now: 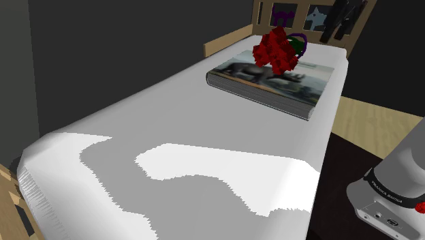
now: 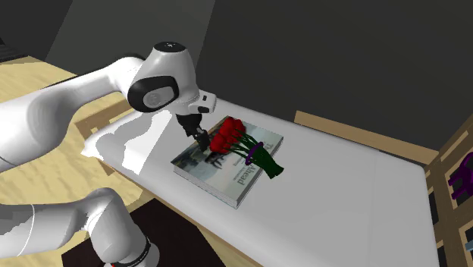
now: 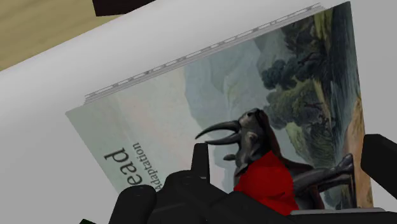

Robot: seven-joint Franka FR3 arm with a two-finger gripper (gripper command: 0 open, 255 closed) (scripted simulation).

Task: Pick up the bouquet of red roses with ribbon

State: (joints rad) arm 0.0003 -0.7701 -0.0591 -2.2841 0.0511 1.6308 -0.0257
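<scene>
Red roses tied as a bouquet (image 2: 241, 144) lie flat on a large book (image 2: 224, 173), which rests on a white bed (image 2: 341, 201) with a pale wooden frame. In the second exterior view the blooms point toward the robot, and the green stems, banded by a purple ribbon (image 2: 255, 149), reach past the book's edge onto the sheet. The book's cover shows a dark horned animal in a landscape. The white arm (image 2: 68, 106) bends down over the bed, and its black gripper (image 2: 203, 139) hangs above the bed, still short of the rose heads. In the wrist view the gripper (image 3: 287, 145) has its two fingers (image 3: 200, 159) spread wide, with one red bloom (image 3: 267, 183) in view beyond them. Neither finger touches it, so nothing is held. In the shoulder view the bouquet (image 1: 278, 48) sits at the book's (image 1: 272, 80) far side, near the headboard (image 1: 269, 13).
</scene>
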